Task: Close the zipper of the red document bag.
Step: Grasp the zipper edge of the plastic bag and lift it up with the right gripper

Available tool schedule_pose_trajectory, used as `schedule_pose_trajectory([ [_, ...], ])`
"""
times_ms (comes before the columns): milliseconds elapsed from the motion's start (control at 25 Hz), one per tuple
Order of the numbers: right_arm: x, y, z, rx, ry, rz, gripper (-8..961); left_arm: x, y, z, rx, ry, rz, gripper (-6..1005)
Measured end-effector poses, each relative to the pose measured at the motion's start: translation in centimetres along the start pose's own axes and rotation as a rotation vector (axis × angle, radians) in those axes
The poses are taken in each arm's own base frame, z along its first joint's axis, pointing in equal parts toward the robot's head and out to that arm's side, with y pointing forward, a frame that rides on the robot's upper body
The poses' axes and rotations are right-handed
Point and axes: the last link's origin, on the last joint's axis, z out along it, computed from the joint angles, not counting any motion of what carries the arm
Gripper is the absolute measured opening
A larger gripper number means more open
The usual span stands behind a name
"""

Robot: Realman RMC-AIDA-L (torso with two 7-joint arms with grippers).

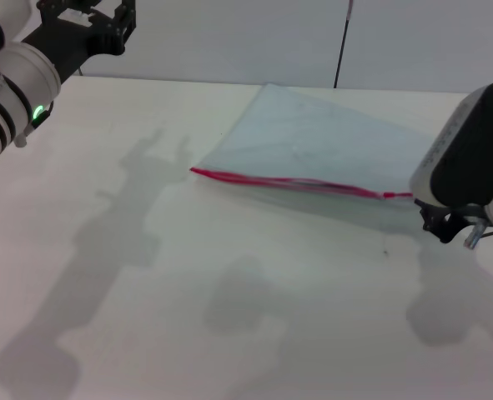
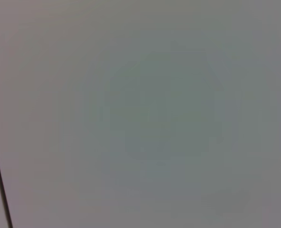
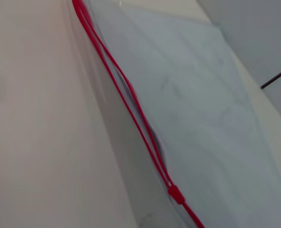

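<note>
The red document bag [image 1: 313,142] lies flat, its zipper [image 3: 130,102] gaping — contents unclear; left hand empty, right hand's grip can't be told.

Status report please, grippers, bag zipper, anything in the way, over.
Left gripper raised far left, idle. Right gripper at bag's right end. Zipper gaping, slider near that end. Nothing in the way.

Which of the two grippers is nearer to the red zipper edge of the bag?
The right gripper, beside the zipper's end on the red document bag; the left gripper is raised far away.
</note>
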Motion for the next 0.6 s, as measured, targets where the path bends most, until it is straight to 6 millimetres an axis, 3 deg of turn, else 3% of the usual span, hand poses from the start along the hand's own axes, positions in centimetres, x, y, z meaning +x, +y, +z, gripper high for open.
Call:
schedule_pose_trajectory([
  [240,0.0,-0.6,-2.0,0.064,-0.026,0.003,54,0.7,0.5,0.3,-0.032,-0.028,-0.06,461],
  [600,-0.2,-0.8,-2.9,0.084,-0.051,0.01,36,1.8,3.1,1.2,-0.212,-0.083,-0.063,461],
])
